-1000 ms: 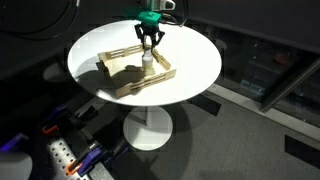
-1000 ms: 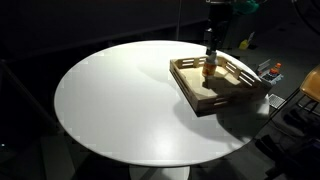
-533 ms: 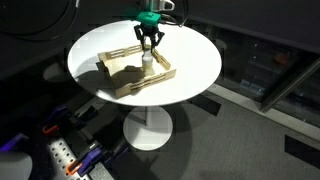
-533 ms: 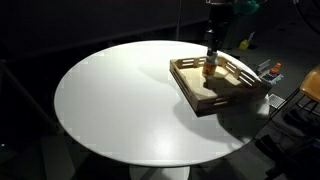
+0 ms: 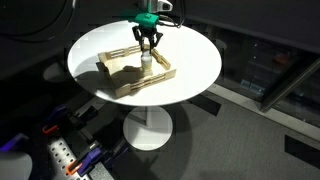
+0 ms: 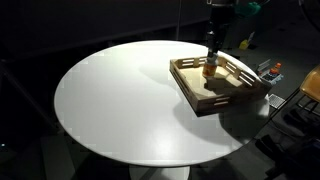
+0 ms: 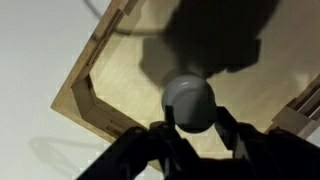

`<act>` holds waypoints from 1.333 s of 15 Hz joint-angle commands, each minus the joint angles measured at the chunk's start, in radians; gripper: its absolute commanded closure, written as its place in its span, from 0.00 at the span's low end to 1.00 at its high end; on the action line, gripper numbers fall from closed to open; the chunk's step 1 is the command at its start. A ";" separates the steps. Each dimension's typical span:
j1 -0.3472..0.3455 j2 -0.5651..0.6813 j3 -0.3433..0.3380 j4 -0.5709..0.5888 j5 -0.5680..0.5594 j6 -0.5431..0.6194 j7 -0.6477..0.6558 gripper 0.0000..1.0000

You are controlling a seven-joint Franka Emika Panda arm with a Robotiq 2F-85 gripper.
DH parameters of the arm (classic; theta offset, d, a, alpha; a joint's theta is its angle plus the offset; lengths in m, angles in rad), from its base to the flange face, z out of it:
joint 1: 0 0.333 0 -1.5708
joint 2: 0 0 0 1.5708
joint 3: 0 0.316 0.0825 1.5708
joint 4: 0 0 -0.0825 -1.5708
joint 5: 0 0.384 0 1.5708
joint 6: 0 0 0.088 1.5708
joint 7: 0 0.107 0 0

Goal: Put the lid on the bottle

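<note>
- White bottle [image 5: 148, 64] sits in the tray [image 5: 135, 88] under my gripper [image 5: 150, 47].
- Lid [image 7: 188, 98] looks seated on it; I judge only withdrawal is left.
- Gripper straddles it; clamped or loose, I cannot tell.

Single arm reaching down from above, wrist held vertical — black two-finger gripper [image 5: 150, 48] pointing straight downward. In the wrist view its dark fingers [image 7: 237, 140] stand partly apart — clamped or loose cannot be told.
</note>
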State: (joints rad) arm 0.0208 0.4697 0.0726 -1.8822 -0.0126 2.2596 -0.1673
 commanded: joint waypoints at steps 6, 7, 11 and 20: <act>-0.007 -0.060 0.000 -0.070 -0.001 0.050 -0.020 0.00; -0.009 -0.065 0.001 -0.071 0.004 0.049 -0.022 0.00; -0.017 -0.089 0.000 -0.053 0.035 -0.003 0.004 0.00; -0.011 -0.228 -0.033 -0.013 0.087 -0.250 0.140 0.00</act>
State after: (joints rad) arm -0.0008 0.3145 0.0551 -1.9072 0.0944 2.1084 -0.0851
